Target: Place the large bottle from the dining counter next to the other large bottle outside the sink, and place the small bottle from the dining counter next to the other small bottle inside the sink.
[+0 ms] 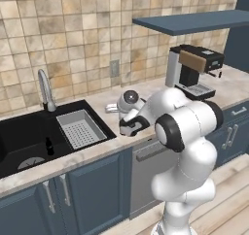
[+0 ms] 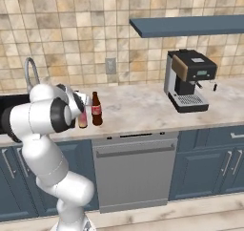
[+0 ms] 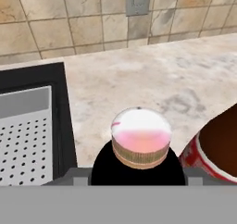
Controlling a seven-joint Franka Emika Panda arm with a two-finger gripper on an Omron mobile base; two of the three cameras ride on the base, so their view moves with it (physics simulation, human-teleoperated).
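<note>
Well, roughly halfway I'd say — the large bottle (image 2: 83, 120) stands on the surface (image 2: 143, 106) right of the sink (image 1: 24, 134), just beside a brown bottle (image 2: 96, 109), end effector (image 2: 85, 103) over it — can't tell if clamped — sink half still undone.

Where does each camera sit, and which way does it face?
Left base view: behind-left of the white arm, which rises lower right; faces the black sink.
Right base view: behind-right, facing the beige counter; arm lower left.
Hand view: on the hand, looking down at a pink-capped bottle.
Shared: both base views show the silver-black coffee machine.
</note>
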